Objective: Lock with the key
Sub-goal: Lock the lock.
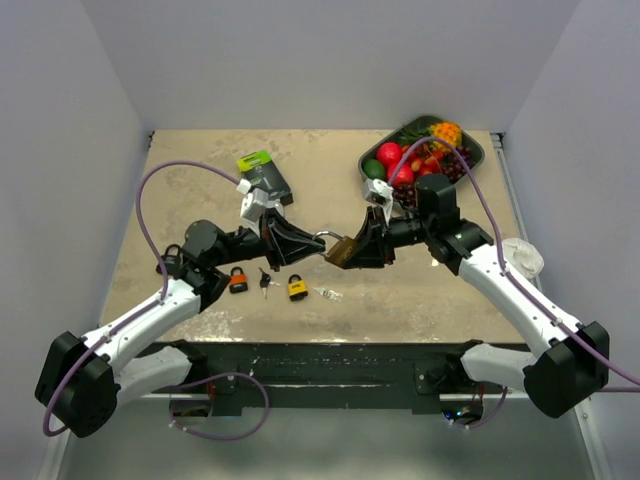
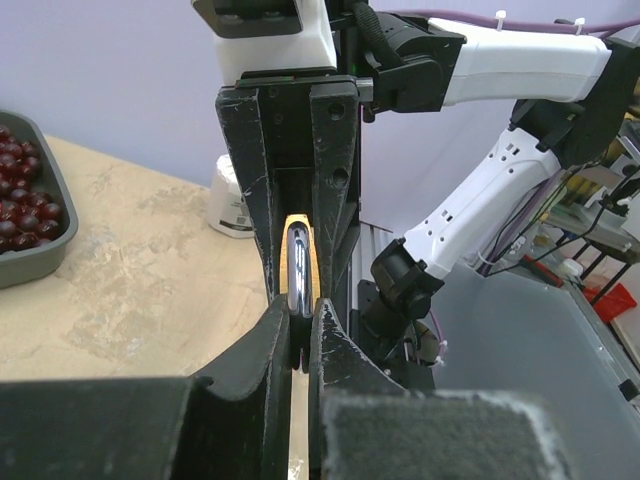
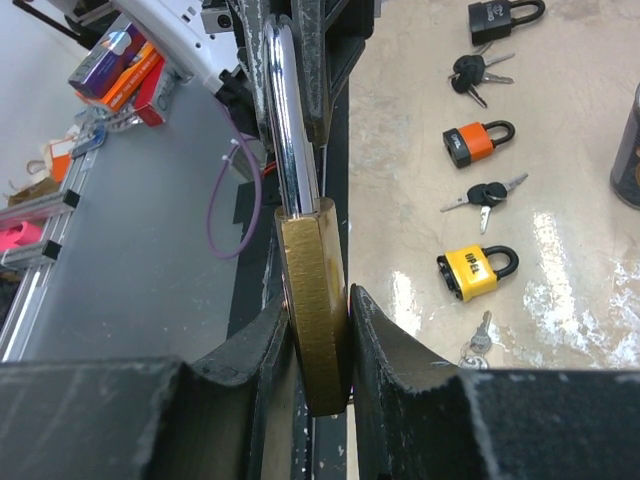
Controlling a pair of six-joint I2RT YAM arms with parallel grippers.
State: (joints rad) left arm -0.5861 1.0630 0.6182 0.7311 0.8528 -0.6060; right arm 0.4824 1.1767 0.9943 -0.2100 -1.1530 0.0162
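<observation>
two claws share one padlock in mid-air, no key in hand

the right claw [image 3: 320, 300] is pinching the flat sides of the brass-coloured metal padlock [image 3: 316, 340], and the left claw [image 2: 302, 325] is pressed together on its curved chrome shackle [image 3: 290, 140], so the lock hangs between the arms above the middle of the beige tabletop [image 1: 420, 290]. gripping body and shackle separately probably lets one arm brace the lock while the other pushes or pulls the bar. the body is a slim gold slab seen edge-on; whether the shackle is seated i cannot tell. neither claw has a key: black-headed keys [image 3: 483, 195] lie on the table between a small orange padlock [image 3: 472, 143] and a small yellow padlock [image 3: 475, 272].
</observation>
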